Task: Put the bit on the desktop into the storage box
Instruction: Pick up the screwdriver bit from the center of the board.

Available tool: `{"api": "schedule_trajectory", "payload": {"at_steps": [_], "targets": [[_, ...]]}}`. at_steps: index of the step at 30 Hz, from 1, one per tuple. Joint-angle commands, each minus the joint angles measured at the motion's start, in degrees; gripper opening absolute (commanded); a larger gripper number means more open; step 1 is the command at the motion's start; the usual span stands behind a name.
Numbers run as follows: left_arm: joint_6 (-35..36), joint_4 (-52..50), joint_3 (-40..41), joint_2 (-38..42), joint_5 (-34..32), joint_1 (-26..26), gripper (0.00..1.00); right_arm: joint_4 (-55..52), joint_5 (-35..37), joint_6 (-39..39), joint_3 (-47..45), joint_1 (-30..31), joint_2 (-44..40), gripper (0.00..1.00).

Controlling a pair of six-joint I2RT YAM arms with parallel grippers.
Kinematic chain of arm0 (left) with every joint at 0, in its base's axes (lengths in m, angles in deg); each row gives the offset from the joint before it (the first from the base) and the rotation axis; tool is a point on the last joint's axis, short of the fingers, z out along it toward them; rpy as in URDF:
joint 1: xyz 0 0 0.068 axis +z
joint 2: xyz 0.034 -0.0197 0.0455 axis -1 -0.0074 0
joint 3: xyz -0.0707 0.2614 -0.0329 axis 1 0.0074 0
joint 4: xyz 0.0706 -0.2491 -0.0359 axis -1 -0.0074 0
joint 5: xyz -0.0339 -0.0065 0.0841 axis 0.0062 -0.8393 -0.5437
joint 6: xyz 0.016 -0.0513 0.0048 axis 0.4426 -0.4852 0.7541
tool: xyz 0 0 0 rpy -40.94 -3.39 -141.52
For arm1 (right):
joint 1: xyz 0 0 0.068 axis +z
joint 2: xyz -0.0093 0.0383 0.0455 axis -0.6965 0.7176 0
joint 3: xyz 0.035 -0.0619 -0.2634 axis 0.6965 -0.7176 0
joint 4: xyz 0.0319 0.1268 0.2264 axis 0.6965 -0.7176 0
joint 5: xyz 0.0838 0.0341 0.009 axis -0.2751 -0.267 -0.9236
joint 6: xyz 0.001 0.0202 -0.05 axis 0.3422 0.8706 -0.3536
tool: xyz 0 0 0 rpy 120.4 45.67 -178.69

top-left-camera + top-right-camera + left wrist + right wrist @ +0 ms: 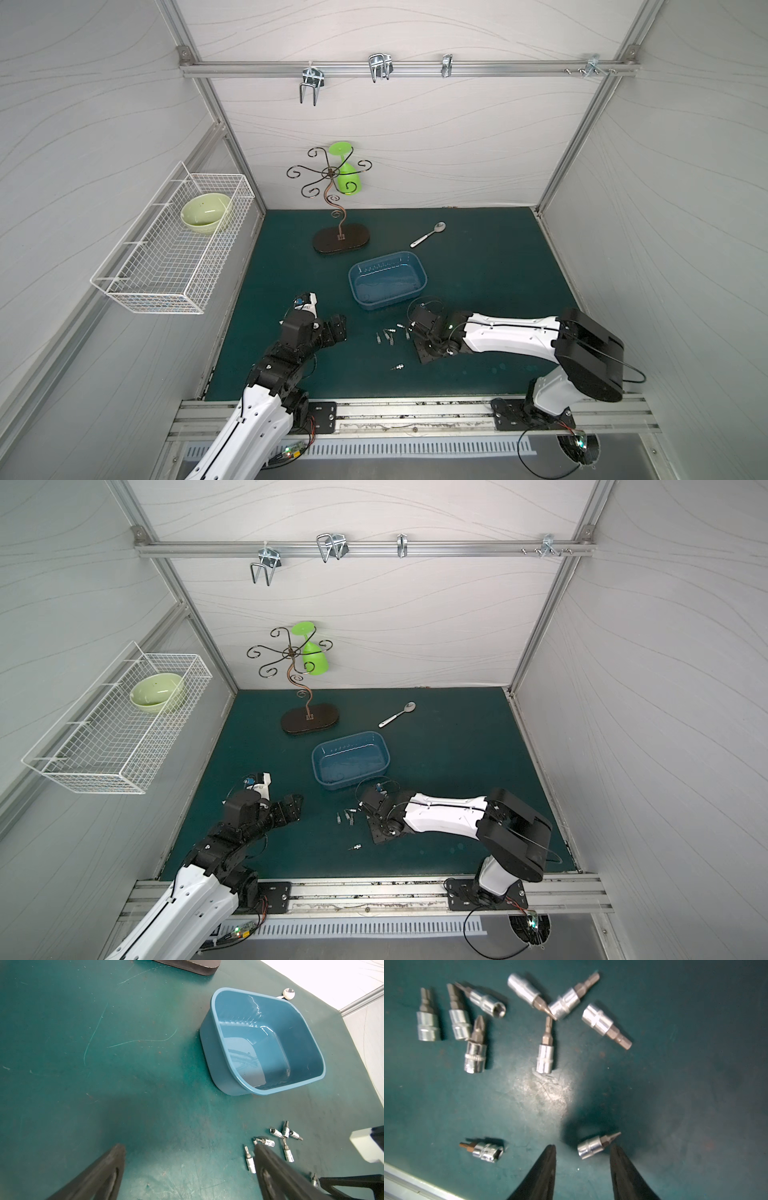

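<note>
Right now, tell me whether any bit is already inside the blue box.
No, the blue box holds nothing, and the bits lie on the table beside it.

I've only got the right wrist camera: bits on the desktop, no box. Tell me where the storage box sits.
Observer: The storage box sits just beyond the bits, toward the back wall.
Operator: Now report on the other arm.
Observer: The left gripper is open and holds nothing, on the left of the bits.
</note>
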State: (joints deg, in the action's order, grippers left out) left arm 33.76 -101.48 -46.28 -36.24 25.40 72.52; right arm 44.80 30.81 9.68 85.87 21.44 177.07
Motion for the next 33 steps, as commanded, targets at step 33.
{"api": "schedule_trajectory", "payload": {"at_steps": [33], "targets": [[-0.2,3.2,-0.3,-0.7,-0.6,-0.3,1.0,-2.1,5.1,-2.4,0.0,-2.6,2.1,0.38]]}}
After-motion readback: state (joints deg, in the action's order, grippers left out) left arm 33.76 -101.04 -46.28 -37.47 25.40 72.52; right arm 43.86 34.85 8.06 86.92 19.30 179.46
